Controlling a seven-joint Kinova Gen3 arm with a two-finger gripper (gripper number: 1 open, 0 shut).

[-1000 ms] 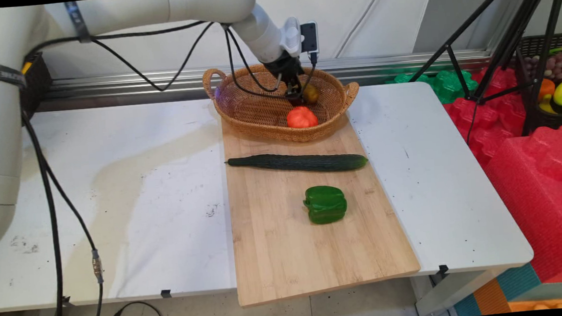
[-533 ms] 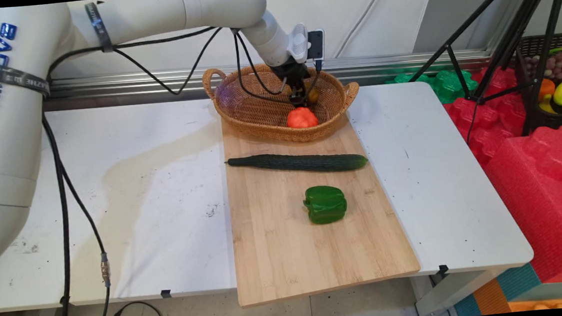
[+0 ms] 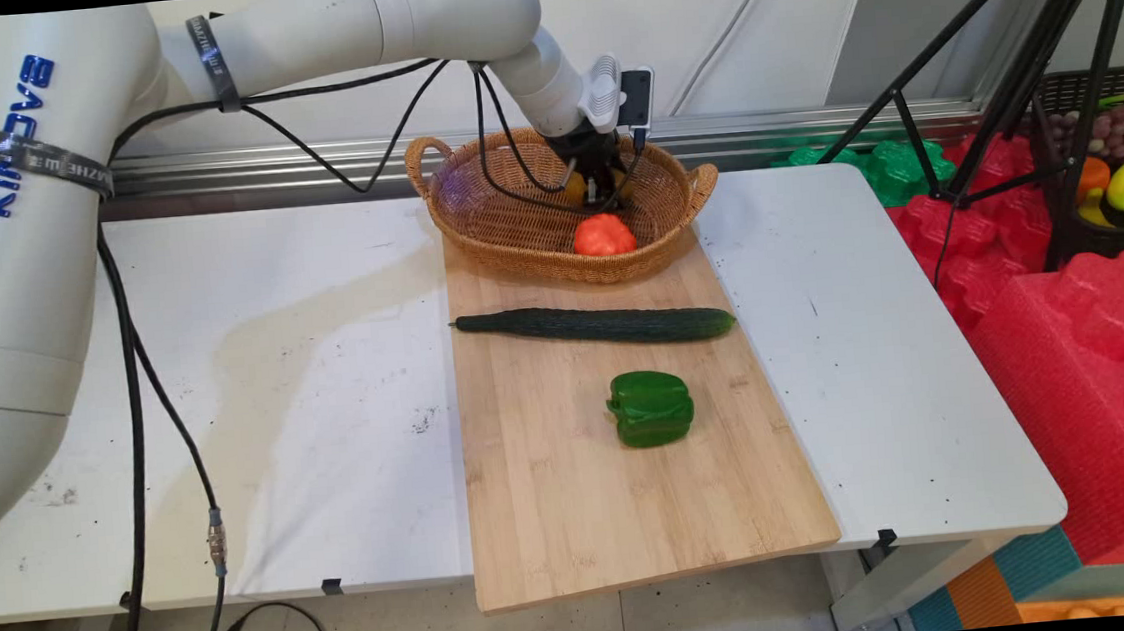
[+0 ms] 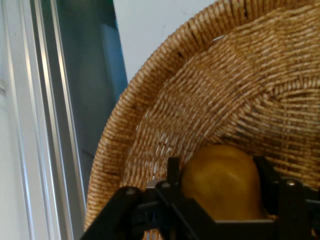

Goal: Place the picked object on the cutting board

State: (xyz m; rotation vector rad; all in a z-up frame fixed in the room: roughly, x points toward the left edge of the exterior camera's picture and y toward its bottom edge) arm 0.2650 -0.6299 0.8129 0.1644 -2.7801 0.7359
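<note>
Yellow-brown fruit (image 4: 222, 182), perhaps a pear, hand-clamped (image 4: 217, 185)

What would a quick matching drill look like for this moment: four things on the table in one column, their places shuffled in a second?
Things
1. yellow-brown rounded fruit
2. red tomato
3. long dark green cucumber
4. green bell pepper

Places
A. lying across the wooden cutting board, just in front of the woven wicker basket
B. between the fingers of the black two-finger gripper, inside the basket
C. alone on the board, nearer the camera than the cucumber
D. resting in the basket, at its near side, free of the gripper

Pairs: 1-B, 2-D, 3-A, 4-C
</note>
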